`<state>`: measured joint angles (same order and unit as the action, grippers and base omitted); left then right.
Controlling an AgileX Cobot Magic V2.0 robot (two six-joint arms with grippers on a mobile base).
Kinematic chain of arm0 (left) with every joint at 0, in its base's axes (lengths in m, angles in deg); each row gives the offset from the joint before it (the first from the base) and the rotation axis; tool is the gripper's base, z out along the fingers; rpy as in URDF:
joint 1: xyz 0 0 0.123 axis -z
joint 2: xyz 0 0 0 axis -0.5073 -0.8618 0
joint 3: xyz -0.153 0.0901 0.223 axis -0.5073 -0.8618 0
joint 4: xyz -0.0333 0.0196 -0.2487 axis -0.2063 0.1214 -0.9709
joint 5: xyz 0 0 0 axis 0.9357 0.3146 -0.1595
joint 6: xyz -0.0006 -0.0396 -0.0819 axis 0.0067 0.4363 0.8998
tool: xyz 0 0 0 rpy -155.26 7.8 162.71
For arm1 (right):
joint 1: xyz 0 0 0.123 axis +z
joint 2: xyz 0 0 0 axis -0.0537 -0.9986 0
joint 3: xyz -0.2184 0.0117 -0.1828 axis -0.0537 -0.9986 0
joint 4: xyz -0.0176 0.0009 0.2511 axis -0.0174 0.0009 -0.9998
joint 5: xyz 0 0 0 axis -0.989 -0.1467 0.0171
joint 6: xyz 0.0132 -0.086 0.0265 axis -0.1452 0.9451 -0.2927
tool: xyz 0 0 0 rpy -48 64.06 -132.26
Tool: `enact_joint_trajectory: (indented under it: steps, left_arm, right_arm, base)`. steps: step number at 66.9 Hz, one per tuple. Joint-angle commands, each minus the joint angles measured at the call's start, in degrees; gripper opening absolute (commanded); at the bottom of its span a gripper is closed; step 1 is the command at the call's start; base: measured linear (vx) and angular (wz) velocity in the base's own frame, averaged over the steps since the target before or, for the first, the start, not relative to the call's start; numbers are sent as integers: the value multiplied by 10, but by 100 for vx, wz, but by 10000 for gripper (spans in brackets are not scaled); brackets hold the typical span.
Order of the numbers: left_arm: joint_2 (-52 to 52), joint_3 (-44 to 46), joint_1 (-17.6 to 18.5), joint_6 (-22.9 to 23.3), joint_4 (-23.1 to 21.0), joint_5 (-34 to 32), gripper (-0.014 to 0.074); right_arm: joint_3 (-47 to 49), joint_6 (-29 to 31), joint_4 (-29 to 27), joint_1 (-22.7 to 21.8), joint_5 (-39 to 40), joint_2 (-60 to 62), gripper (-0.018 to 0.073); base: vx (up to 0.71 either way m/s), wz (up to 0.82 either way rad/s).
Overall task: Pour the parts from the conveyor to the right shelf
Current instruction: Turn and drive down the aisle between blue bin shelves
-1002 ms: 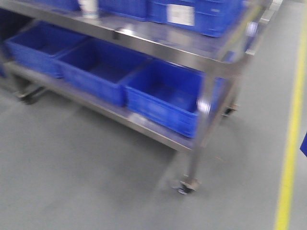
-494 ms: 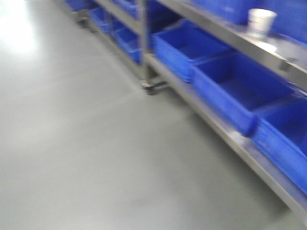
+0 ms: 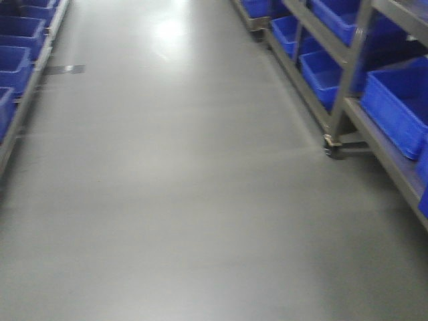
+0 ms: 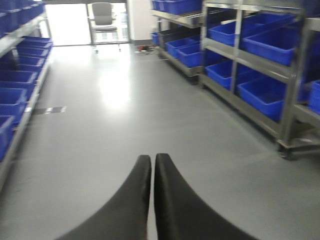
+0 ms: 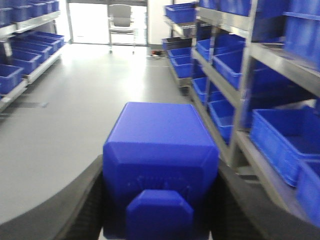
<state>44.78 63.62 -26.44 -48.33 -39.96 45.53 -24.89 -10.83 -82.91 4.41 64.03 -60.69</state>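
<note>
A bright-blue block with a square stud, the part (image 5: 160,160), fills the middle of the right wrist view. My right gripper (image 5: 160,175) is shut on it, one black finger (image 5: 90,200) pressed against each side. My left gripper (image 4: 152,159) is shut with nothing between its black fingers and hangs over bare grey floor. The right shelf (image 3: 349,63), a steel rack, runs along the right side of the aisle and carries deep blue tubs (image 3: 394,107). It also shows in the wrist views, the right shelf (image 4: 235,50) and the right shelf (image 5: 280,60). The conveyor is out of view.
A grey floor aisle (image 3: 174,167) runs ahead between two racks. Another rack with blue tubs (image 3: 17,57) lines the left side. A caster (image 3: 332,146) stands under the right rack's post. An office chair (image 4: 102,15) stands by a bright doorway at the far end.
The front view has swung left, from facing the rack's tubs to looking down the aisle. The rack now sits at the right edge of the frame.
</note>
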Motion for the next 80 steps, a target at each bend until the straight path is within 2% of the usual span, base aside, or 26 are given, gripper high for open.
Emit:
enact_joint_trajectory:
  steps: [1,33,80]
  left_arm:
    - [2,10,1,4,-1,-40,-6]
    - [2,10,1,4,-1,-40,-6]
    - [2,10,1,4,-1,-40,-6]
  right_arm:
    - [17,6,1,-2,48,-5,-2]
    - [17,6,1,-2,48,-5,-2]
    - [17,6,1,-2,48,-5,-2]
  base:
    - [11,62]
    - [11,26]
    - [33,-8]
